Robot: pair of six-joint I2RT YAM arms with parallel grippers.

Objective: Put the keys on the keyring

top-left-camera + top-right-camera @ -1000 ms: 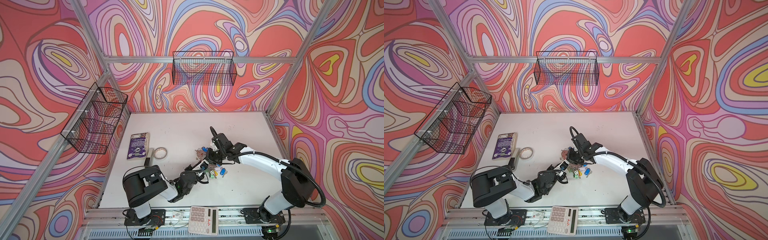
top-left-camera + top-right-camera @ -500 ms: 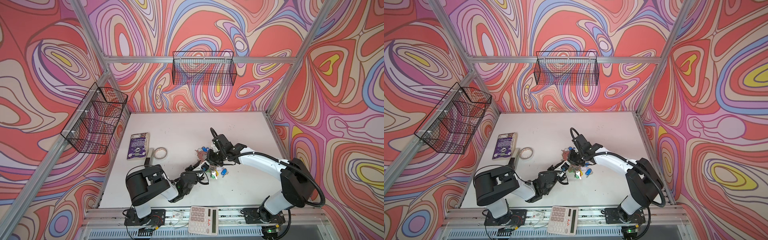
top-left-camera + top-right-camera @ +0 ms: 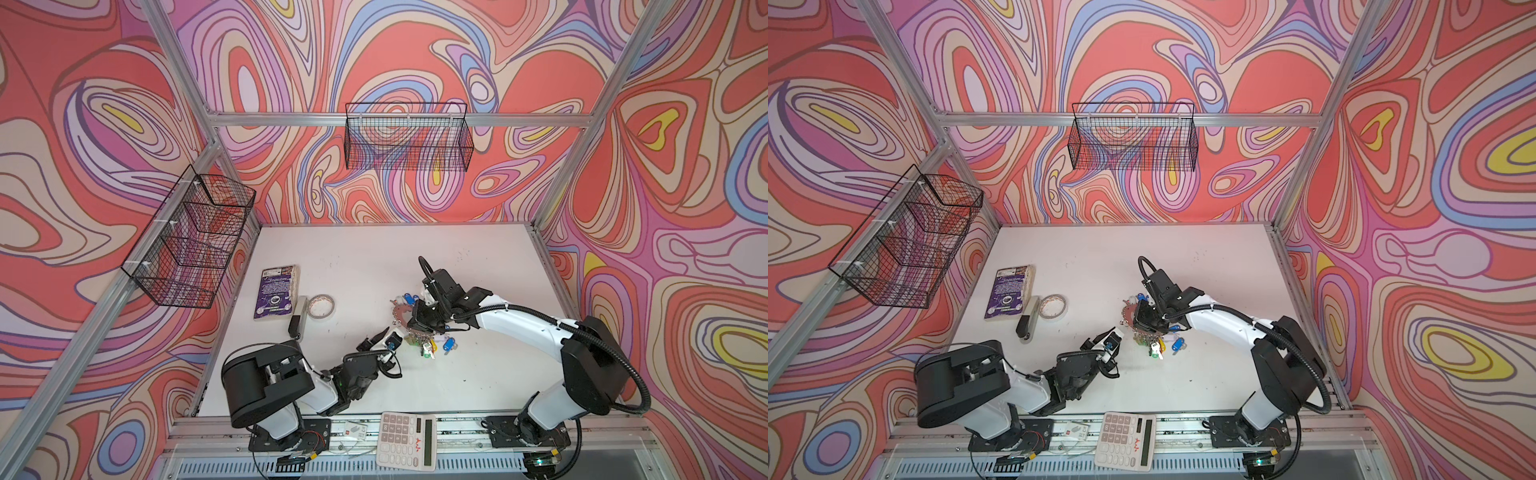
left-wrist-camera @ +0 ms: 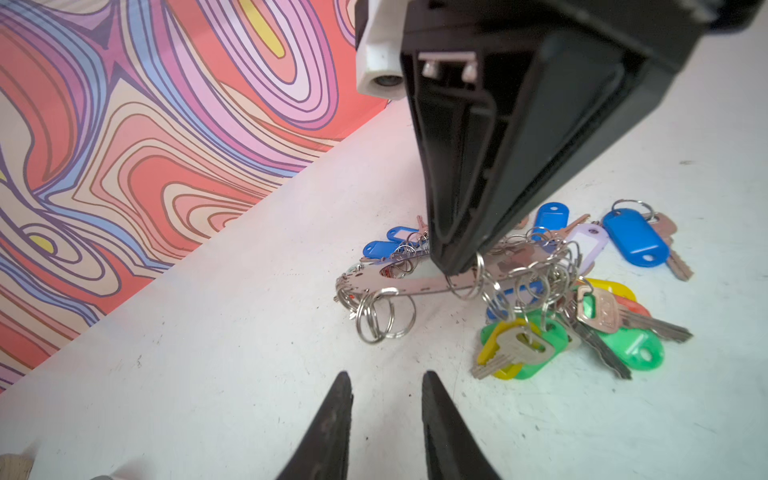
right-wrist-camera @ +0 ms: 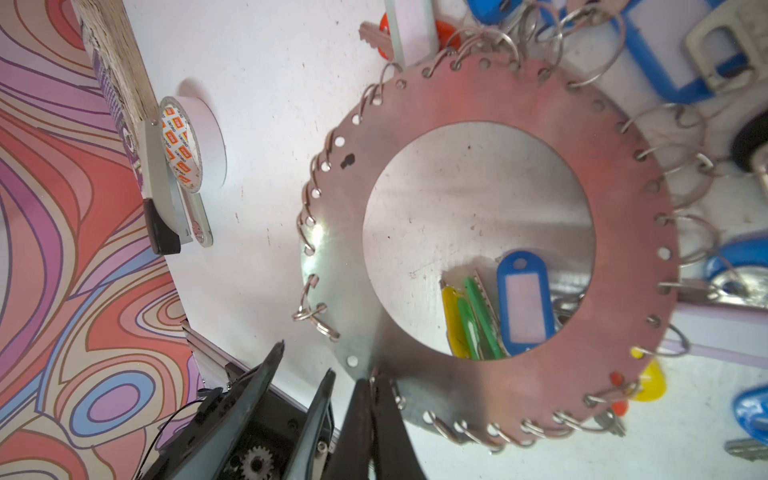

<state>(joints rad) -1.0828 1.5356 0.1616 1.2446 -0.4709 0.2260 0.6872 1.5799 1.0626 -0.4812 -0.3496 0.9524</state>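
Your left hand (image 4: pixel 384 384) hovers just short of the keyring (image 4: pixel 399 286), fingers parted and empty. Your right hand (image 5: pixel 371 384) is clamped on the keyring's rim, holding it tilted over the counter (image 4: pixel 208 374). Tagged keys (image 4: pixel 513 347) hang from its rim; more lie just beyond the keyring.

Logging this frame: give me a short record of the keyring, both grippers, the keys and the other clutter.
keyring: held up by its rim, small split rings hanging from it
right gripper: shut on the keyring's rim
left gripper: open, empty, facing the keyring
keys: coloured-tag bunch lying under and beside the keyring
clutter: tape roll, book, calculator
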